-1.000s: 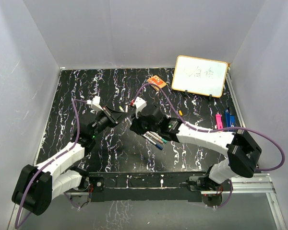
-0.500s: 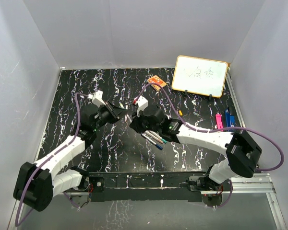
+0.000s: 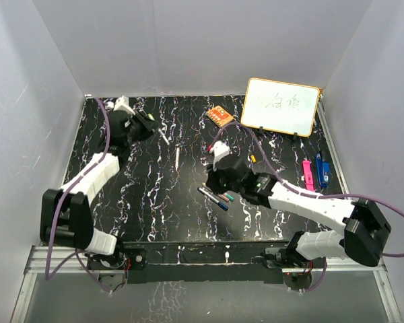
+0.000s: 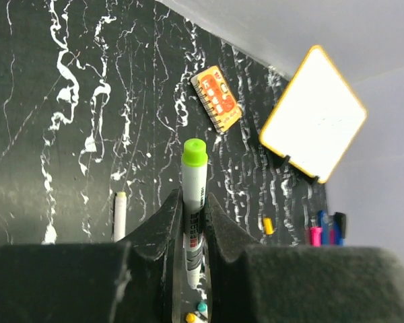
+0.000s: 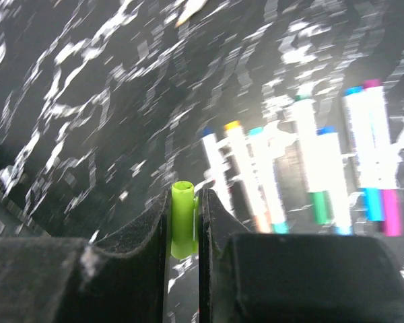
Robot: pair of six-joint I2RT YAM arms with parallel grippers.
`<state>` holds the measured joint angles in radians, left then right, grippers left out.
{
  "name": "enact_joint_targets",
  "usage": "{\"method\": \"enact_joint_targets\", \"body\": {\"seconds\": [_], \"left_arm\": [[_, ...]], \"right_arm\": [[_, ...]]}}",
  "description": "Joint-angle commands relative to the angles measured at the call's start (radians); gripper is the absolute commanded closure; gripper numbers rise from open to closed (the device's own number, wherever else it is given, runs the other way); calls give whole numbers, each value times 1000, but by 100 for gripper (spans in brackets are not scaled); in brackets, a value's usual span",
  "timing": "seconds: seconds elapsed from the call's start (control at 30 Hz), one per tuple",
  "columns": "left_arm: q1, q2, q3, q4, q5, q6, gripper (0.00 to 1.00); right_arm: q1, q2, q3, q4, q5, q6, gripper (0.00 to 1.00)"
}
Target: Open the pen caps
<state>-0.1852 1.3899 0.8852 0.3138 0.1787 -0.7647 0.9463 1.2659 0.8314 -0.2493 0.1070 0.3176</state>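
Though print (image 4: pixel 192 235) seems illegible, left tool (image 4: pixel 192 206) grips marker (image 4: pixel 194 180).

Black table (image 3: pixel 161 215) veined with white, closed in by pale grey walls (image 3: pixel 188 47). At the far right corner, a yellow-framed whiteboard (image 3: pixel 281 106) propped upright, faint scribbles on its face. Just left of it, apart, an orange patterned block (image 3: pixel 219 115) lying flat. Nearer the middle, a lone white marker barrel (image 3: pixel 177 157). Further right, a row of white marker barrels (image 5: pixel 310 151) lying side by side. Along the near edge, a metal rail (image 3: pixel 350 259).
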Motion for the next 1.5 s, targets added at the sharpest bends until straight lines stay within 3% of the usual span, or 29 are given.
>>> {"method": "enact_joint_targets", "body": {"seconds": [0.0, 0.13, 0.43, 0.6, 1.0, 1.47], "left_arm": [[8, 154, 200, -254, 113, 165, 100], [7, 292, 361, -450, 176, 285, 100], [7, 478, 498, -599, 176, 400, 100], [7, 527, 496, -590, 193, 404, 100], [-6, 606, 487, -586, 192, 419, 100], [-29, 626, 470, -561, 199, 411, 79]], "right_arm": [[-192, -14, 104, -48, 85, 14, 100], [-382, 33, 175, -78, 45, -29, 100], [-561, 96, 214, -85, 29, -65, 100], [-639, 129, 215, -73, -4, -82, 100], [-694, 248, 238, -58, 16, -107, 100], [-727, 330, 252, -53, 34, -115, 100]]}}
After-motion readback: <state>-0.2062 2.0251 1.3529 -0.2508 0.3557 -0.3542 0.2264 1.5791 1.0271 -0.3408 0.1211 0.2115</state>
